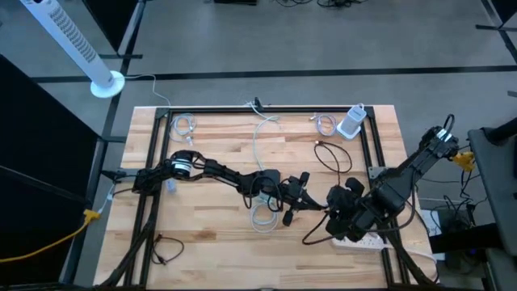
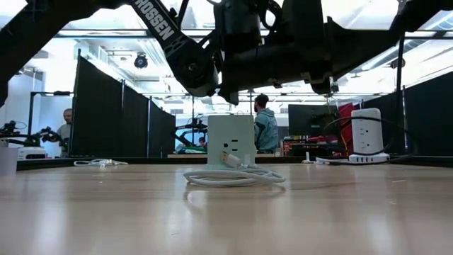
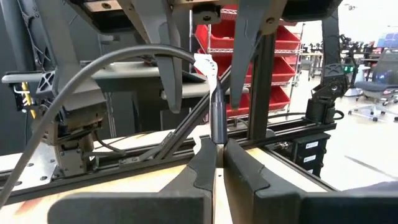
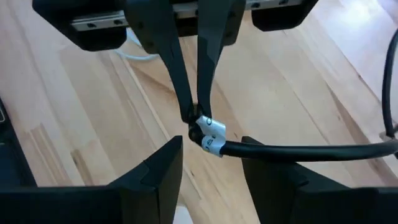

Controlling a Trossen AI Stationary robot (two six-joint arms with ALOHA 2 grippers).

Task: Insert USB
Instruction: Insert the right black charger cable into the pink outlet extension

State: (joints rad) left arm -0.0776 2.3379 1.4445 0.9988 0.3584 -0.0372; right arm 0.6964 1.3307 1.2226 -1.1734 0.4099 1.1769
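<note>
Right now the left gripper (image 4: 194, 115) is pinched together on the silver-tipped plug (image 4: 207, 134) of the black USB cable (image 4: 298, 149), holding it above the pale wooden table (image 1: 218, 145). The plug's long axis runs roughly upright, up toward the right gripper (image 4: 208, 171), whose fingers stand apart on either side of the cable just behind the plug, touching nothing. The white cube charger (image 2: 231, 142) sits on the table below the left arm, so I judge that arm nearer the socket.
</note>
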